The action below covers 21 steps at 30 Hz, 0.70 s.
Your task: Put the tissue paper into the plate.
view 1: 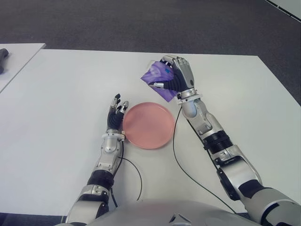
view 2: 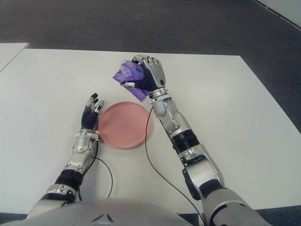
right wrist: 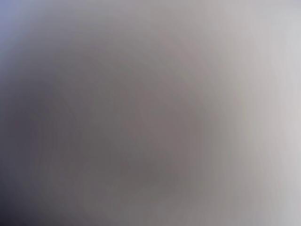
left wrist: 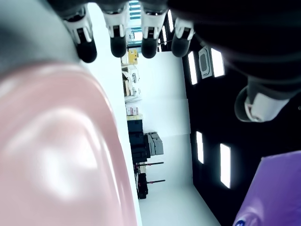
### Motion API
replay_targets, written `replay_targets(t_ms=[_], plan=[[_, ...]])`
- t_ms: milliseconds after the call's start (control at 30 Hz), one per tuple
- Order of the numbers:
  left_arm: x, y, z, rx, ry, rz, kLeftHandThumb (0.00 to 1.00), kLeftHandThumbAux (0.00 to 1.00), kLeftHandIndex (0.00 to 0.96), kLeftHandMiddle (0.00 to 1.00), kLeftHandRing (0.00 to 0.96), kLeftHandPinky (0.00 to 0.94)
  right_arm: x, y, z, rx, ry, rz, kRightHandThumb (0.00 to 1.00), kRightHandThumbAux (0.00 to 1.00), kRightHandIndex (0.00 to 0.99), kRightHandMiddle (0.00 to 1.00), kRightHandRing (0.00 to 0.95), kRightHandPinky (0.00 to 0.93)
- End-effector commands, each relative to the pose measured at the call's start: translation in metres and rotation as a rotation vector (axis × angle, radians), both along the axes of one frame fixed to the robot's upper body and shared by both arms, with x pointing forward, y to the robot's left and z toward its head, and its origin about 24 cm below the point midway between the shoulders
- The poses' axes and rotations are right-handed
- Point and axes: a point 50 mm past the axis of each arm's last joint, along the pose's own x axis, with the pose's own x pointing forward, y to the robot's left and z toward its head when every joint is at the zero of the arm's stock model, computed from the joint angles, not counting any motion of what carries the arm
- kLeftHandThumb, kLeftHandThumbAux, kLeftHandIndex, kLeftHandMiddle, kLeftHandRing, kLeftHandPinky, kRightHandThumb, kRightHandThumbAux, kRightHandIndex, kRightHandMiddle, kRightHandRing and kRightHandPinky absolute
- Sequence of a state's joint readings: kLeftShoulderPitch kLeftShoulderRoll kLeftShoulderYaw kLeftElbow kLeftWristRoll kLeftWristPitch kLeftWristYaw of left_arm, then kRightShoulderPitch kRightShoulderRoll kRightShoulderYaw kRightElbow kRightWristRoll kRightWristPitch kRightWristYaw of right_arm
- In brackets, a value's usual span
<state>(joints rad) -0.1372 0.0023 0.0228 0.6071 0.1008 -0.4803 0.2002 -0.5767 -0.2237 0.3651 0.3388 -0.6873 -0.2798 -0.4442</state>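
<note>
Left eye view: white table (view 1: 56,108), pink plate (view 1: 148,125) lying near its middle. Right hand (view 1: 178,75) beyond the plate on the far right side, fingers curled round a purple tissue pack (view 1: 157,75); the pack is clamped in the hand, tilted, and held clear of the table. Left hand (view 1: 115,115) just left of the plate, fingers extended and loosely together, holding nothing, fingertips close to the rim. A thin black cable (view 1: 181,165) runs over the table beside the right forearm. Dark carpet (view 1: 117,23) past the far edge.

Right eye view: same layout; pack in the right hand, far of the plate, not in it.

Left wrist view: plate rim fills the close side, four dark-tipped fingers (left wrist: 117,40) straight and side by side, nothing between them. A purple corner of the pack shows farther off.

Right wrist view: entirely blurred grey; nothing readable, so the grip is judged from the eye views alone.
</note>
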Motion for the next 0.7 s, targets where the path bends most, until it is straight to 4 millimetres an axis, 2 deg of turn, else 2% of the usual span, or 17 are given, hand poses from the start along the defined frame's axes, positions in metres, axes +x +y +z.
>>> replay_targets(t_ms=[33, 67, 100, 133, 233, 333, 600, 700], plan=[[-0.003, 0.001, -0.009, 0.004, 0.045, -0.003, 0.0, 0.396, 0.0, 0.0, 0.0, 0.0, -0.016, 0.022, -0.009, -0.034, 0.018, 0.081, 1.0, 0.694, 0.457, 0.837, 0.774, 0.431], [-0.003, 0.001, -0.009, 0.003, 0.044, -0.001, 0.0, 0.396, 0.0, 0.0, 0.0, 0.0, -0.022, 0.029, -0.011, -0.051, 0.01, 0.106, 1.0, 0.694, 0.457, 0.837, 0.781, 0.432], [-0.003, 0.001, -0.009, 0.003, 0.042, -0.001, 0.0, 0.395, 0.0, 0.0, 0.0, 0.0, -0.025, 0.032, -0.012, -0.063, 0.005, 0.119, 0.912, 0.699, 0.451, 0.841, 0.8, 0.568], [-0.004, 0.001, -0.008, 0.005, 0.038, 0.001, 0.0, 0.394, 0.0, 0.0, 0.0, 0.0, -0.03, 0.035, -0.017, -0.09, 0.001, 0.145, 0.856, 0.702, 0.447, 0.844, 0.813, 0.658], [-0.006, 0.0, -0.008, 0.015, 0.039, 0.0, 0.0, 0.395, 0.0, 0.0, 0.0, 0.0, -0.04, 0.039, -0.027, -0.139, 0.004, 0.196, 0.787, 0.705, 0.443, 0.847, 0.833, 0.773], [-0.006, 0.0, -0.009, 0.025, 0.068, -0.001, 0.0, 0.4, 0.0, 0.0, 0.0, 0.0, -0.05, 0.041, -0.037, -0.181, 0.029, 0.271, 0.763, 0.706, 0.442, 0.849, 0.84, 0.809], [-0.007, -0.001, -0.01, 0.018, 0.108, 0.014, 0.0, 0.42, 0.0, 0.0, 0.0, 0.0, -0.058, 0.043, -0.05, -0.263, 0.081, 0.407, 0.75, 0.707, 0.441, 0.835, 0.826, 0.765], [-0.007, -0.001, -0.011, 0.015, 0.12, 0.016, 0.0, 0.435, 0.0, 0.0, 0.0, 0.0, -0.059, 0.044, -0.055, -0.275, 0.106, 0.46, 0.748, 0.708, 0.441, 0.83, 0.823, 0.786]])
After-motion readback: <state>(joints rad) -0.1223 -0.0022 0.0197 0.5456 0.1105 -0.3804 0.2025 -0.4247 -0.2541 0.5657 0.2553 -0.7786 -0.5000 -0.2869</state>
